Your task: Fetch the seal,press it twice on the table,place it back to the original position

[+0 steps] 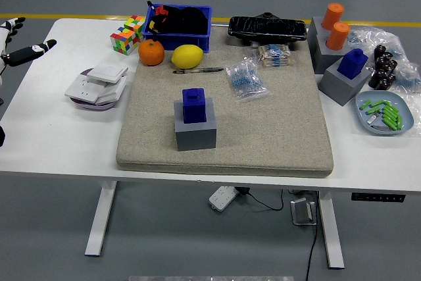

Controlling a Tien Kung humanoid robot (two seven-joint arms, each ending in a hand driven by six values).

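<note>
The blue seal [194, 105] is standing upright in its grey holder block [195, 125], near the middle of the beige mat [263, 129] on the white worktop [59, 136]. Nothing is touching it, so the fetching appears not yet begun.

The left hand [18, 47] is showing only at the picture's left edge, over the worktop's far left corner, well apart from the seal; its fingers are lying spread and are holding nothing. The right hand is not showing at all.

To do this step well, the hand should probably be coming in from above, closing around the seal's upper part and lifting straight up so the grey block is not dragged along. The open mat in front of and to the right of the block looks like a fair place for pressing.

A stack of white socket-like plates [97, 85] is lying between the hand and the mat, and could be brushed on a low approach. Behind the seal, a pen [198, 70], a lemon [187, 56], an orange [152, 52] and a small plastic bag [245, 79] are lying apart from it. A second blue seal [353, 64] is sitting in its own block at the right.
</note>
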